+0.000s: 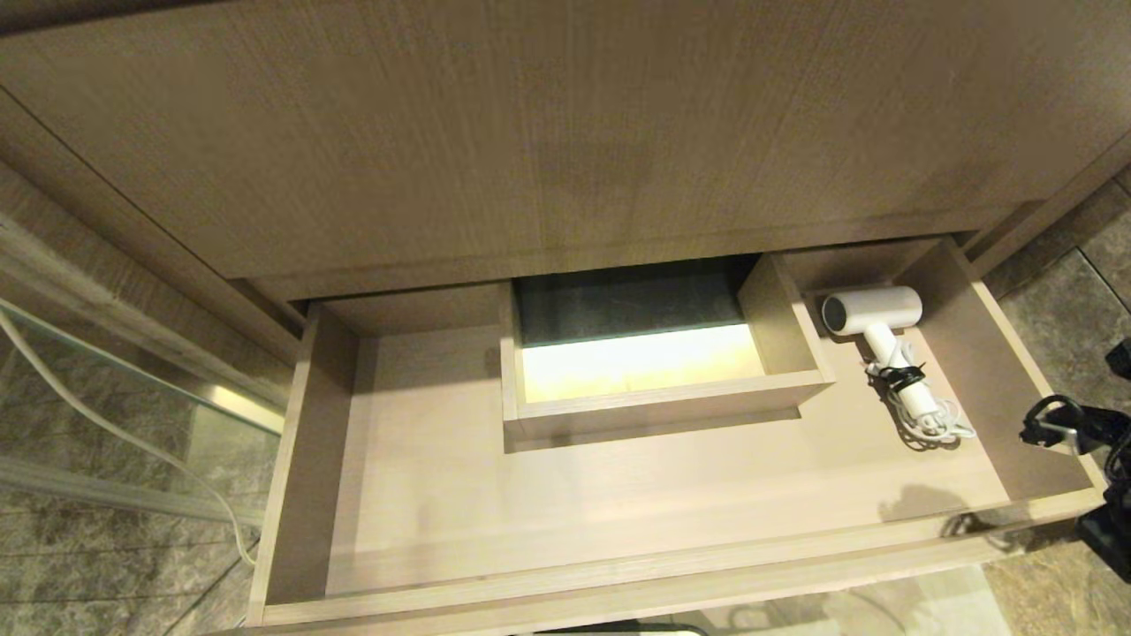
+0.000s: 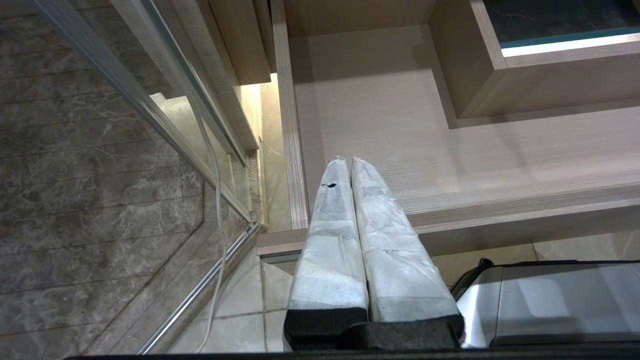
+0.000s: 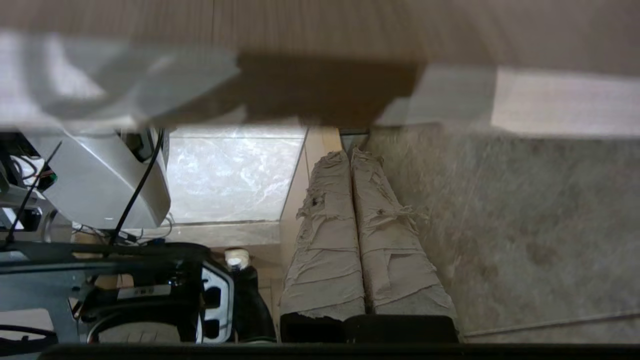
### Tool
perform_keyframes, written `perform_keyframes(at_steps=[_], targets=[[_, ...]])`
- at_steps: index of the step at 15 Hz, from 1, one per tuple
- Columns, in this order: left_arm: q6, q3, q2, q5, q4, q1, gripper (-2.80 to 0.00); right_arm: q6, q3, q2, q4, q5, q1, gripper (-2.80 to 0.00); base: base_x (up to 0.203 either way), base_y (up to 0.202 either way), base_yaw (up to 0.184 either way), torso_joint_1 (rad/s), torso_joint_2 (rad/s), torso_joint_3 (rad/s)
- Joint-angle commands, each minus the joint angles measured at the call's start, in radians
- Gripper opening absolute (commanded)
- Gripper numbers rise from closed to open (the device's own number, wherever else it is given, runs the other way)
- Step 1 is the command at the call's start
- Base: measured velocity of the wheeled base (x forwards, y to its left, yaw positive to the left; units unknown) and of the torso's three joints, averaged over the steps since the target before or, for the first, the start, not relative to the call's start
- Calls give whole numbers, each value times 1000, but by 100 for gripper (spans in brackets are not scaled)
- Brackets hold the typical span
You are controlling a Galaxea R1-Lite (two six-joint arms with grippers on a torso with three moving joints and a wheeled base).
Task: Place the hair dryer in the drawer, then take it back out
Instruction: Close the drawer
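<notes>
Right gripper (image 3: 351, 157) is closed with nothing between its wrapped fingers, low outside the drawer's (image 1: 618, 565) right front corner, near the floor tiles (image 3: 500, 225). Left gripper (image 2: 348, 164) is likewise closed and empty, above the drawer's left front corner. Inside the open drawer, the hair dryer (image 1: 875, 314) lies at the right rear, beside the boxed cut-out (image 1: 786, 327), cord (image 1: 928, 420) bundled along its handle.

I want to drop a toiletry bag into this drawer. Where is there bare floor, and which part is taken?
The drawer is bare on its left side, from the left wall to the boxed cut-out, and along the front strip between that box and the front wall. The right bay is crowded: the hair dryer and its bundled cord lie between the box and the right wall.
</notes>
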Motion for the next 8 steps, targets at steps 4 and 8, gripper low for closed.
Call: perform_keyframes(at_steps=[4, 8], targets=[[0, 0, 1, 1, -1, 0, -280, -3, -20, 56, 0, 6, 0, -280, 0, 0, 0, 0, 0, 0], [0, -2, 0, 0, -1, 0, -280, 3, -54, 71, -21, 14, -6, -280, 0, 0, 0, 0, 0, 0]])
